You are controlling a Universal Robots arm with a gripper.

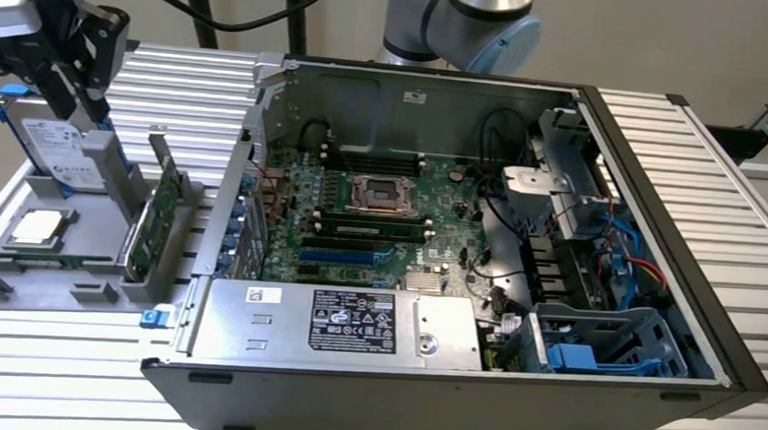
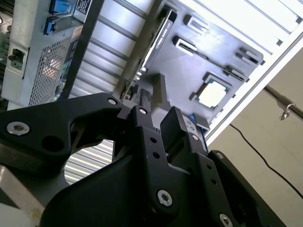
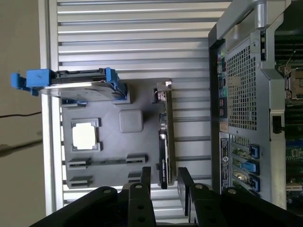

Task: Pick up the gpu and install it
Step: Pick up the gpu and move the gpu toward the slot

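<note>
The gpu (image 1: 160,213) is a thin green card standing on edge in a slot of the grey holder tray (image 1: 38,290), at the exterior view's left, just outside the open computer case (image 1: 694,320). Both wrist views show the gpu (image 3: 164,137) (image 2: 150,49) edge-on. My gripper (image 1: 85,111) hangs high above the tray, about over the card, clear of it. Seen from the first wrist view, my gripper (image 3: 163,182) is open, its two black fingers lined up either side of the card's near end, with nothing held. The second wrist view has my gripper (image 2: 156,112) in front of the tray.
A silver hard drive with blue rails (image 1: 52,148) (image 3: 75,85) and a processor chip (image 1: 35,228) (image 3: 85,137) also sit in the tray. Inside the case lie the green motherboard (image 1: 383,225) and a silver power supply (image 1: 339,321). Ribbed aluminium table (image 1: 715,173) surrounds everything.
</note>
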